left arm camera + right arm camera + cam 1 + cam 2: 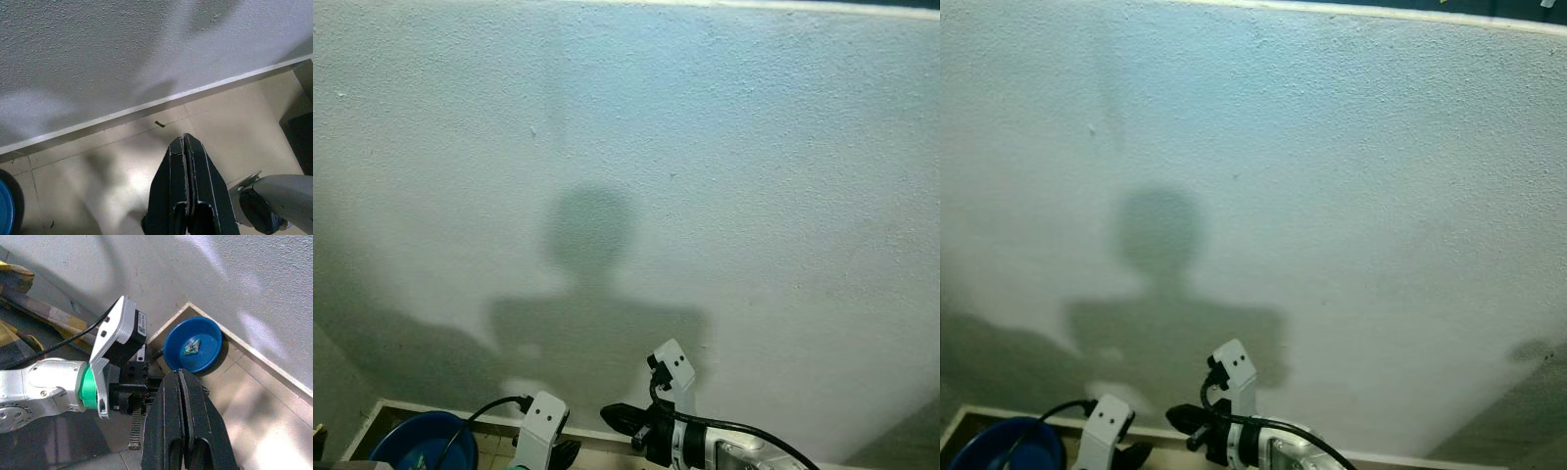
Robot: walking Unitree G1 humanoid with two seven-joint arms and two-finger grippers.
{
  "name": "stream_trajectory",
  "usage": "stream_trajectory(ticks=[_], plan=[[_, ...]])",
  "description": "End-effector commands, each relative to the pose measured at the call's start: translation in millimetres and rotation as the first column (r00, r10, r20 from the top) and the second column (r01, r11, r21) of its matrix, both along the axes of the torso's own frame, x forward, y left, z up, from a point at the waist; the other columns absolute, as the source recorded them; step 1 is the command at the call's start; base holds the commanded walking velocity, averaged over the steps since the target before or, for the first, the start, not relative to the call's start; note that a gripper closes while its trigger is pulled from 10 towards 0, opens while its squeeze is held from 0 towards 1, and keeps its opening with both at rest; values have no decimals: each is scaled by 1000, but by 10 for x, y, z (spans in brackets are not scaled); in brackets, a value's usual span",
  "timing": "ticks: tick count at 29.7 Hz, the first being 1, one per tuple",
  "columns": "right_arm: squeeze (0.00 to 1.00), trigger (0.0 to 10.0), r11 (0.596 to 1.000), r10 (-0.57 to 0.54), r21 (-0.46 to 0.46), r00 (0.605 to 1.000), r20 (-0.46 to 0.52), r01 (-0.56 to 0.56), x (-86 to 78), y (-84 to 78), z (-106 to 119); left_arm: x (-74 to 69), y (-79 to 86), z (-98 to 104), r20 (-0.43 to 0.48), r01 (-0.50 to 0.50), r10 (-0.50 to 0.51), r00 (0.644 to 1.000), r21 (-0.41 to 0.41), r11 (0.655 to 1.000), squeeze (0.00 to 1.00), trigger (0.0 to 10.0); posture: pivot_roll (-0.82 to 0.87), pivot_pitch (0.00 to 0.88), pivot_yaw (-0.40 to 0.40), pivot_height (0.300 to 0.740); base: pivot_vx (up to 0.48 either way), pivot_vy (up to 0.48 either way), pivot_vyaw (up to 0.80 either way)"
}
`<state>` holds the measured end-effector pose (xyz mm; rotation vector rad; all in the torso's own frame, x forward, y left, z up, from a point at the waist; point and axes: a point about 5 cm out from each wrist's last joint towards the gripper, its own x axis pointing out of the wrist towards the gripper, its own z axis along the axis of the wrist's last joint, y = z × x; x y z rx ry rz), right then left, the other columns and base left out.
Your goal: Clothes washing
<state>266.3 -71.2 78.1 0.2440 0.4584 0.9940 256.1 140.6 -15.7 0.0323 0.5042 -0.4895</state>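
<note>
- In the left eye view, a rough white wall (705, 147) is faced at close range, and one shadow (592, 294) shaped like a head and shoulders is cast on it. One blue basin (421, 441) is seen at the lower left, on the floor by the skirting. Both arms are held low at the bottom edge: the left gripper (563, 452) beside the basin and the right gripper (619, 418) just beside it, pointing toward the robot's left.
- In the right eye view, the same wall, shadow and basin are shown (the basin is cut by the frame edge). No clothes can be made out.
- In the left wrist view, the left gripper's two black fingers (188, 191) are pressed together with nothing between them, above beige floor tiles (122, 171). One small dark scrap (160, 124) lies near the skirting board (146, 108).
- In the right wrist view, the right gripper's fingers (183, 426) are likewise closed on nothing. The left arm's wrist, with one green ring (88, 387), crosses in front. The basin sits in the corner of the walls, with one small greenish item (191, 347) inside (too small to identify).
</note>
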Motion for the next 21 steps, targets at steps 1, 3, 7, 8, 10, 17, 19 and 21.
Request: stream_trajectory(ticks=[1,3,7,8,10,17,19,21], plan=[[0,10000,1000,4,16,1000,-20,-3,-21,-5,-26,-80,4,-82,-45,9,-9,999,8,1000,0,10000,-17,74,64,740,0,0,0],[0,10000,1000,9,2,1000,-22,-9,-11,11,-42,-86,1,-89,-45,14,-13,999,19,1000,0,10000,-2,51,62,740,0,0,0],[0,10000,999,34,23,999,-26,-34,-22,32,-27,-86,10,-87,-41,16,-15,999,25,1000,0,10000,-2,61,54,740,0,0,0],[0,10000,999,33,17,999,-20,-33,-22,45,-19,-91,17,-96,-47,20,-19,999,31,999,0,10000,-2,61,55,740,0,0,0],[0,10000,999,34,16,999,-25,-33,-22,51,-32,-91,25,-95,-44,19,-17,999,37,999,0,10000,14,41,65,740,0,0,0],[0,10000,998,35,46,999,-39,-33,-46,86,-46,-115,59,-116,-54,16,-13,998,53,998,0,10000,12,60,82,740,0,0,0],[0,10000,999,33,44,999,-32,-32,-46,88,-31,-119,61,-124,-61,13,-10,998,53,998,0,10000,6,72,80,740,0,0,0],[0,10000,999,31,35,999,-24,-30,-51,85,-20,-124,60,-133,-68,9,-5,998,53,999,0,10000,8,72,80,740,0,0,0]])
